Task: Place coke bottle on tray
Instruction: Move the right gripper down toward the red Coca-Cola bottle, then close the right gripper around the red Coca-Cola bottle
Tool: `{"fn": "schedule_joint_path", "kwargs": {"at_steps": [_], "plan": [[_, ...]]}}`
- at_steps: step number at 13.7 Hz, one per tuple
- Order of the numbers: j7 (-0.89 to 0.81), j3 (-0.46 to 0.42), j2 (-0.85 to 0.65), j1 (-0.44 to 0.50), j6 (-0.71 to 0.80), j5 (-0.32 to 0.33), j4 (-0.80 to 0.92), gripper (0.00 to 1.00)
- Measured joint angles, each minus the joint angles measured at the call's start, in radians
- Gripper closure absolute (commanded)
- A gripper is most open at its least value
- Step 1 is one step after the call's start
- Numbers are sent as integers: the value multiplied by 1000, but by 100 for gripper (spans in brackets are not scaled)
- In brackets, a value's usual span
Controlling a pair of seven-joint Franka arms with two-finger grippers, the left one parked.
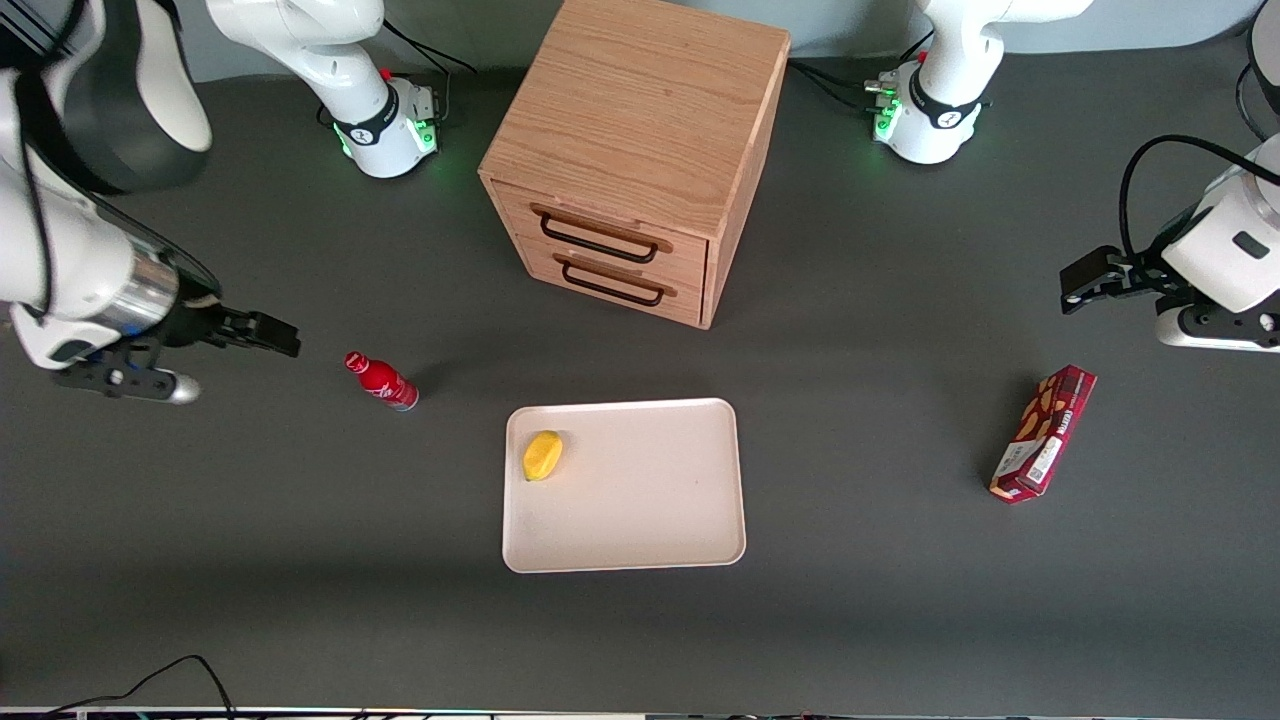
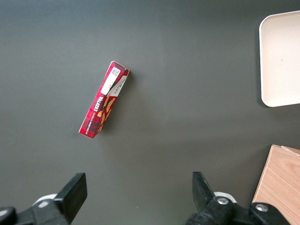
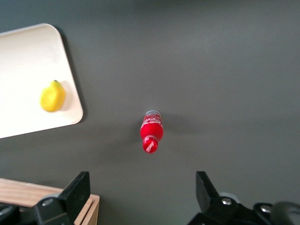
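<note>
The tray (image 1: pixel 640 520), a flat cream rectangle with rounded corners and a low rim, sits at the lower centre of the front view and holds only a small yellow lemon-like fruit (image 1: pixel 543 455) near one corner. Above it in the frame stands a wooden drawer cabinet (image 1: pixel 640 150), oak-grained, with two drawers shut and dark loop handles. The coke bottle (image 1: pixel 381 380) stands on the matte dark grey table (image 1: pixel 300 560), just off the tray toward the working arm's end; it is glossy red with a red cap, narrow neck and white lettering. The gripper (image 3: pixel 143 194) hovers above the bottle, its black fingers spread wide and touching nothing. A dark red snack box (image 1: pixel 1043 432) lies toward the parked arm's end.
</note>
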State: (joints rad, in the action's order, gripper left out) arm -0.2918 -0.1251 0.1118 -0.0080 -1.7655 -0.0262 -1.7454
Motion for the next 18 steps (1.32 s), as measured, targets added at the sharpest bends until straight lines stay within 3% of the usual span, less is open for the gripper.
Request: {"fn": "schedule_joint_path", "kwargs": {"at_steps": [5,11,12,14,15,18], "plan": [[0,-3,31,1,-266,-42,-255,0],[0,-16,61,2,-422,-49,-379,0],[0,-16,61,2,-424,-49,-381,10],[0,-16,61,2,-424,-49,-385,73],[0,-16,62,2,-424,-49,-386,96],[0,-16,64,2,-424,-50,-387,100]]}}
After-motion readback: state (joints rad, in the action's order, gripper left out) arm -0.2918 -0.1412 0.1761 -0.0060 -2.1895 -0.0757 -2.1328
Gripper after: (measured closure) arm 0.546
